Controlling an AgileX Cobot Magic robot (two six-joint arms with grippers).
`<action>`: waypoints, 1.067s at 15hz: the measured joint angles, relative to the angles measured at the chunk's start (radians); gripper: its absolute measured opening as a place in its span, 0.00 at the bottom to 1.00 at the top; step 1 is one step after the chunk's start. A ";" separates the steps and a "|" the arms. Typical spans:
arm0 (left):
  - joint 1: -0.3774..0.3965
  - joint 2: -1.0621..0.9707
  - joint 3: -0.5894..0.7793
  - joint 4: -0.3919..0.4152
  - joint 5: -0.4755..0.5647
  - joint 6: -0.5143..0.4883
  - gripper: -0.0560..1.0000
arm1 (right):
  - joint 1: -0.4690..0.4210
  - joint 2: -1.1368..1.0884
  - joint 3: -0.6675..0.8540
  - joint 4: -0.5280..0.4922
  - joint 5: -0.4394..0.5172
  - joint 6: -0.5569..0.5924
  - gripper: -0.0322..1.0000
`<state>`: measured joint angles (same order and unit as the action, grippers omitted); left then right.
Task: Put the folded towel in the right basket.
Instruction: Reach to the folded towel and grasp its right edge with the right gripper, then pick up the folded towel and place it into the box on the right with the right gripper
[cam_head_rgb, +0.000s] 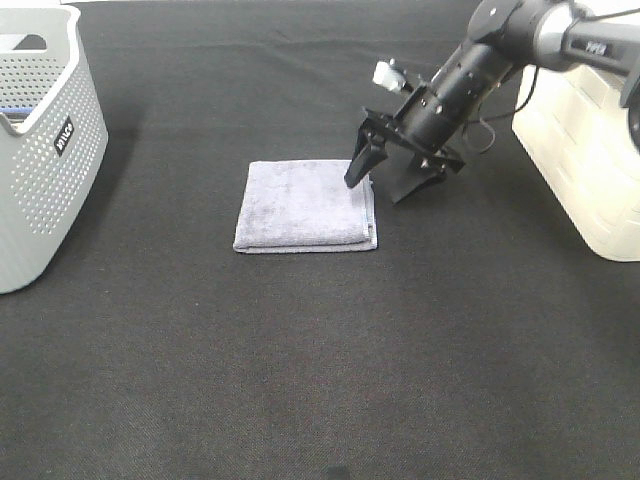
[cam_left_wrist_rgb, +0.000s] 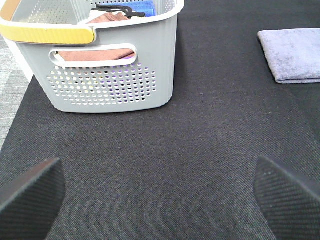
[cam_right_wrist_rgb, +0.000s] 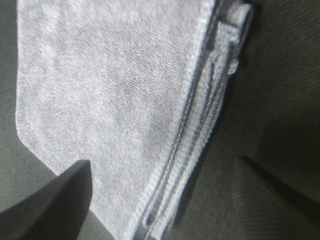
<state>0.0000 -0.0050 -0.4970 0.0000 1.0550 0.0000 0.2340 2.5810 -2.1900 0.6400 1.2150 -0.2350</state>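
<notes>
The folded grey-lilac towel (cam_head_rgb: 300, 205) lies flat on the black table, mid-centre. It also shows in the left wrist view (cam_left_wrist_rgb: 292, 55) and fills the right wrist view (cam_right_wrist_rgb: 110, 85). My right gripper (cam_head_rgb: 380, 188) is open, low over the towel's right edge. One finger is above the towel and the other is above the table beside it, so the layered edge lies between them (cam_right_wrist_rgb: 165, 200). The right basket (cam_head_rgb: 590, 150) is cream and stands at the far right. My left gripper (cam_left_wrist_rgb: 160, 200) is open and empty over bare table. It is out of the high view.
A grey perforated basket (cam_head_rgb: 40, 150) stands at the far left and holds folded cloths (cam_left_wrist_rgb: 95, 52). The black table cloth (cam_head_rgb: 320, 380) spreads across the front.
</notes>
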 joint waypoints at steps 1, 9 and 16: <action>0.000 0.000 0.000 0.000 0.000 0.000 0.98 | 0.000 0.000 0.000 0.000 0.000 0.000 0.74; 0.000 0.000 0.000 0.000 0.000 0.000 0.98 | 0.037 0.048 -0.011 0.057 -0.025 -0.017 0.62; 0.000 0.000 0.000 0.000 0.000 0.000 0.98 | 0.042 0.056 -0.019 0.055 -0.053 -0.041 0.11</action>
<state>0.0000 -0.0050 -0.4970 0.0000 1.0550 0.0000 0.2760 2.6370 -2.2090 0.6950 1.1620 -0.2760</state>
